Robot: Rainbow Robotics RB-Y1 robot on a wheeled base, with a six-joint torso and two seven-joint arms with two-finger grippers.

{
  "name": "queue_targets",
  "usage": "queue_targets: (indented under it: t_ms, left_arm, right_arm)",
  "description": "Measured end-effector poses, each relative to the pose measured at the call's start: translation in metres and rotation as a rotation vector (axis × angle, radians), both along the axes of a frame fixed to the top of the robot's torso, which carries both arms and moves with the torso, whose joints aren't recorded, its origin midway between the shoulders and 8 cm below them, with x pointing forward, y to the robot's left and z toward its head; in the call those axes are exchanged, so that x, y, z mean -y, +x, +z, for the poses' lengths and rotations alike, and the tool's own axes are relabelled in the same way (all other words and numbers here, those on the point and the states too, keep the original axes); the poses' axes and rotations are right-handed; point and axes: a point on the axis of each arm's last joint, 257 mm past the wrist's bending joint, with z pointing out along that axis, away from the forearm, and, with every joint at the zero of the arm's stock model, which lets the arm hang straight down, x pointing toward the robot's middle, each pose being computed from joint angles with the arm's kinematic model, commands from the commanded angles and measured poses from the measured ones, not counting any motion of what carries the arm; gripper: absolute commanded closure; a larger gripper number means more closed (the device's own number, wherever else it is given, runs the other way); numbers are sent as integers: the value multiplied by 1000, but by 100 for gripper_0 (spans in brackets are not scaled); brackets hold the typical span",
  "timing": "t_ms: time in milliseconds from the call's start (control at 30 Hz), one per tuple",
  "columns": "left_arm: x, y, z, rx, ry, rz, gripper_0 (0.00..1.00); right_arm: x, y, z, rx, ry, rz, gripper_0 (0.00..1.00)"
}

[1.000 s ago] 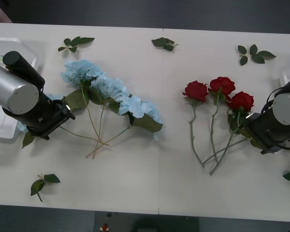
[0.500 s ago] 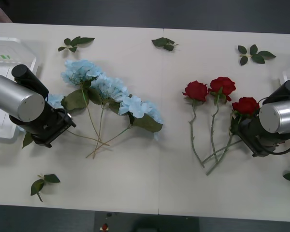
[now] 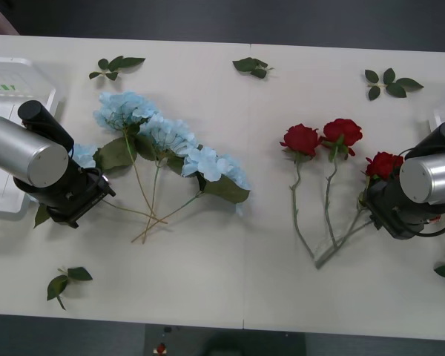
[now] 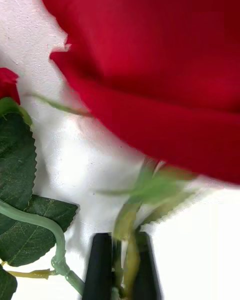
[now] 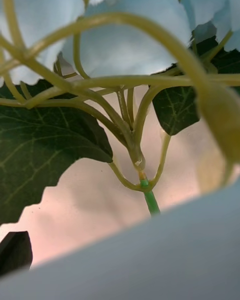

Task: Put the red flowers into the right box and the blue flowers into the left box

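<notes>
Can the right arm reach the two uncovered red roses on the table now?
Probably not yet: the right pincer is shut on another rose's stem. The two roses lie uncovered nearby.

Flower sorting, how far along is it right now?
Neither box holds a flower. The right gripper is shut on one red rose; the left gripper sits at a blue hydrangea. Three other roses and four hydrangea clusters lie on the table.
</notes>
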Motion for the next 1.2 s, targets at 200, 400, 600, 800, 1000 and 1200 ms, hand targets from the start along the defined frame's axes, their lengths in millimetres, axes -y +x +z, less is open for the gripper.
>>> queue_targets:
  t_ms: [200, 400, 600, 800, 1000, 1200]
  left_arm:
    - [-6, -1, -3, -10, 4, 16, 47]
    - [-9, -2, -5, -15, 7, 23, 90]
    - [-9, -2, -5, -15, 7, 23, 92]
    - [-15, 2, -4, -2, 33, 24, 100]
    - [-27, 7, -2, 22, 80, 24, 100]
    - [-27, 18, 16, 85, 162, -55, 100]
  right_arm:
    - [-1, 0, 5, 2, -3, 8, 100]
    - [8, -8, 41, -1, -49, 36, 100]
    - [28, -13, 82, 24, -111, 43, 100]
    - [53, -20, 117, 21, -226, 200, 100]
    - [90, -19, 153, 35, -330, 340, 100]
    - [133, -18, 183, 51, -421, 513, 100]
